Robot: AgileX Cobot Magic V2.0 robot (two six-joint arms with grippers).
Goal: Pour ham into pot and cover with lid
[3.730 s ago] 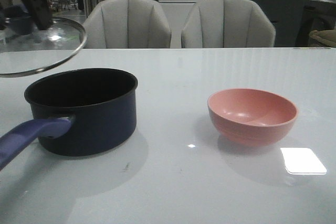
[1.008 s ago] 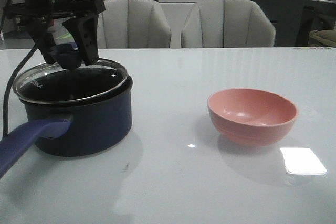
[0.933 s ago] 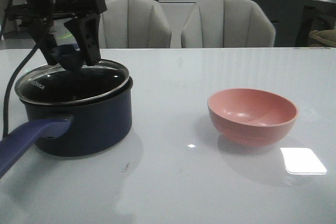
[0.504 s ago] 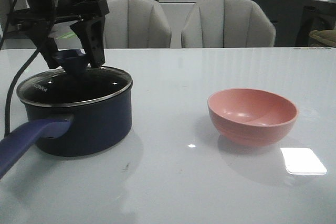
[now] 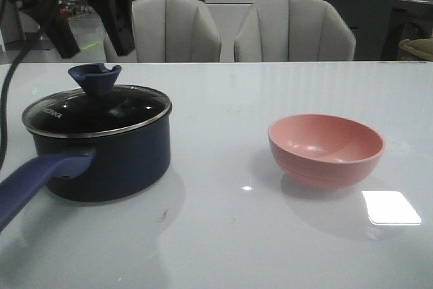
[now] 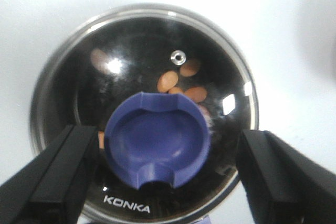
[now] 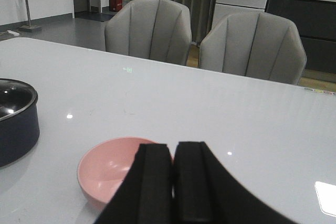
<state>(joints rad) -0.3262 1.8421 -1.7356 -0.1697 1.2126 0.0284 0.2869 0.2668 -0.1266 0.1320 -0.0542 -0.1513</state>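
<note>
The pot (image 5: 101, 160), a dark navy saucepan, stands upright on the left side of the table, its purple-blue handle (image 5: 37, 181) reaching toward the near left. The lid (image 5: 95, 109), dark glass with a steel rim and white "KONKA" lettering, sits level on the pot rim, blue-purple notched knob (image 5: 95, 78) upward. The ham (image 6: 181, 80), orange-pink chunks, lies inside the pot, visible through the glass

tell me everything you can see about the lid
The lid is round dark glass with a steel rim, white KONKA lettering near the edge and a small vent hole. Its blue-purple flared knob has a notch. It sits flat and level on the pot, closing it. Orange-pink ham shows through the glass. The left gripper is open above the knob, touching nothing.
</note>
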